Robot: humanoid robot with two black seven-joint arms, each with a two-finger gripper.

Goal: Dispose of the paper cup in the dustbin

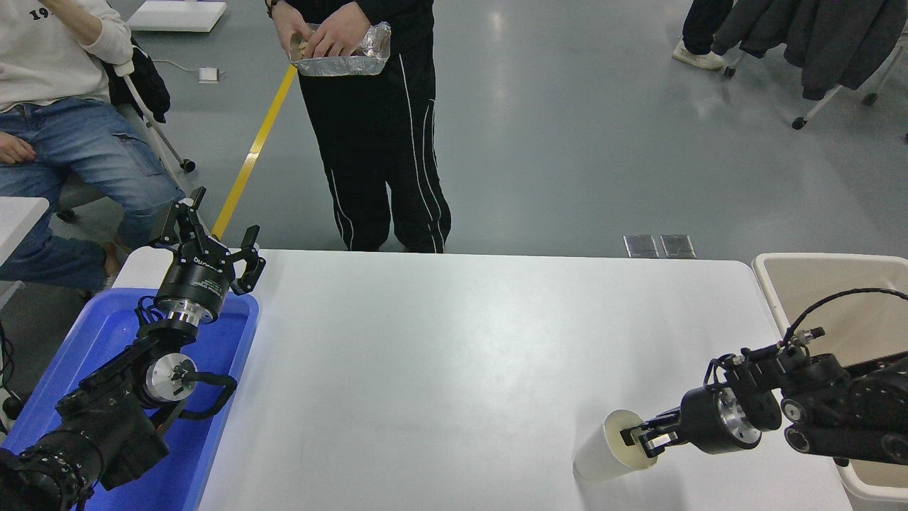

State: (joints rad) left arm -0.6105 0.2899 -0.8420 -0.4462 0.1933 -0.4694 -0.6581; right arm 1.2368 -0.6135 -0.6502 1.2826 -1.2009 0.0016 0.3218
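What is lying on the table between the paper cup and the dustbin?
In the head view, only the right end effector and its arm fill the stretch from the tilted paper cup to the dustbin; the white table there carries nothing else.

Dustbin [816, 273] at right of frame: cut off by the right edge, part of its inside covered by the right arm. Paper cup [599, 455], lower right: rim and mouth partly hidden behind right pincer [633, 438]. Left arm runs out of the lower-left corner. Blue tub [213, 419] cut by the bottom edge. All three people at top of frame cropped by the top edge
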